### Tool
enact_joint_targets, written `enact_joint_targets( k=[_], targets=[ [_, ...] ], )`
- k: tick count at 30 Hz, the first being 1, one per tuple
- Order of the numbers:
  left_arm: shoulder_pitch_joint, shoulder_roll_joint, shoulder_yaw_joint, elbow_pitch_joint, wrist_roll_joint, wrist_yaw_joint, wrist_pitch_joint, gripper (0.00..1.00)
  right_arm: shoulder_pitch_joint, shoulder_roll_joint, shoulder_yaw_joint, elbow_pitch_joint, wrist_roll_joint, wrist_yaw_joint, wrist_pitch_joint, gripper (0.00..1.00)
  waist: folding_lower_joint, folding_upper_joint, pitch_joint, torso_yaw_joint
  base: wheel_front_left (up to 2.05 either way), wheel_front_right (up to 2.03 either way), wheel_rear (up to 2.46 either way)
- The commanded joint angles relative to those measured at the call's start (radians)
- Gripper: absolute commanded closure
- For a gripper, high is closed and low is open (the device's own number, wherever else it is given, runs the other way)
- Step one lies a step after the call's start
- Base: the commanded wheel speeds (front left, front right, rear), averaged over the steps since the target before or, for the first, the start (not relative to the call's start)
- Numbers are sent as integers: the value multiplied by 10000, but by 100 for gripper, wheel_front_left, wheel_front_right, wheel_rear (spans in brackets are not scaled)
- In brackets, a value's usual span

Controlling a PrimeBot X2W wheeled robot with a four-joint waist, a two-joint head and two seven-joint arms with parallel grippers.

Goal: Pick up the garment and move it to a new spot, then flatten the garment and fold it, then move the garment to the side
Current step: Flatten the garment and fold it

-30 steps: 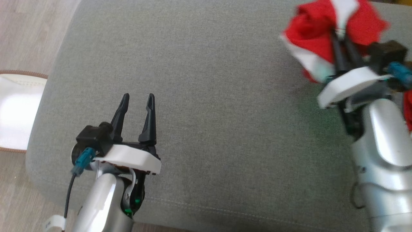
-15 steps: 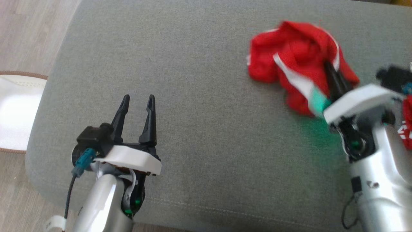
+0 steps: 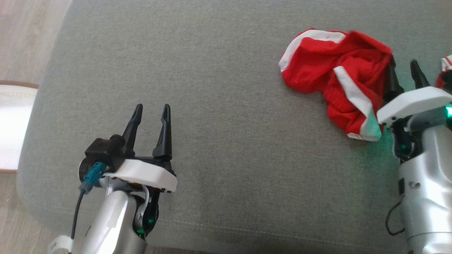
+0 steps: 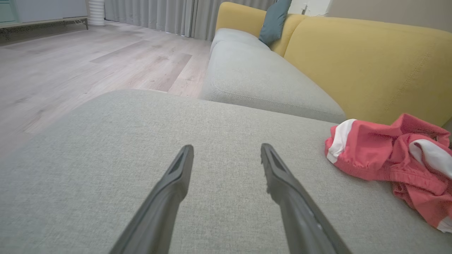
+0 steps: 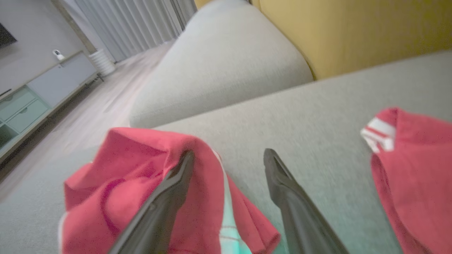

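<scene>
The garment (image 3: 328, 77) is red with white stripes and lies crumpled on the grey cushion (image 3: 229, 106) at the upper right. It also appears at the right of the left wrist view (image 4: 388, 155). My right gripper (image 3: 402, 64) stands open at the garment's right edge. In the right wrist view the right gripper (image 5: 229, 152) has its left finger against a fold of the garment (image 5: 134, 176), and bare cushion shows between the jaws. My left gripper (image 3: 152, 106) hovers open and empty over the cushion at the lower left, far from the garment, its fingers apart (image 4: 226, 147).
A second red and white cloth (image 3: 445, 70) lies at the right edge, just past my right gripper (image 5: 413, 165). A yellow sofa back (image 4: 370, 63) rises behind the cushion. Another grey seat (image 4: 254, 81) adjoins it. Wooden floor and a white mat (image 3: 10, 127) lie to the left.
My right gripper brought the garment down onto the cushion, then opened and let it go. The left arm has stayed put. The head camera shifted slightly.
</scene>
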Motion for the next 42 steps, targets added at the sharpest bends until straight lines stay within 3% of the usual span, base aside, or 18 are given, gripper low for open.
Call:
enact_joint_targets(
  k=[1,6,13,21,28,42],
  targets=[
    [-324,80,381,-273,135,-10,-122,0,-247,116,356,-502,-203,67,-304,0,0,0,-33,-116,0,0,0],
    [-304,80,515,-313,185,-33,-122,0,122,202,1028,-1463,-961,67,-1162,0,0,0,-225,-543,0,0,0],
    [-215,80,695,-400,274,-50,-122,0,1164,426,1352,-3046,-1490,67,-1527,0,0,0,-561,-1180,0,0,0],
    [-7,80,759,-483,293,-36,-122,0,3452,679,1920,-4915,-1795,67,-1796,0,0,0,-897,-1620,0,0,0],
    [117,80,722,-495,308,-51,-122,0,4432,696,2700,-5170,-1496,67,-2028,0,0,0,-945,-1731,0,0,0],
    [20,79,444,-459,128,-24,-122,0,3724,698,3467,-5054,-2089,67,-1394,0,0,0,-665,-957,0,0,0]
  ],
)
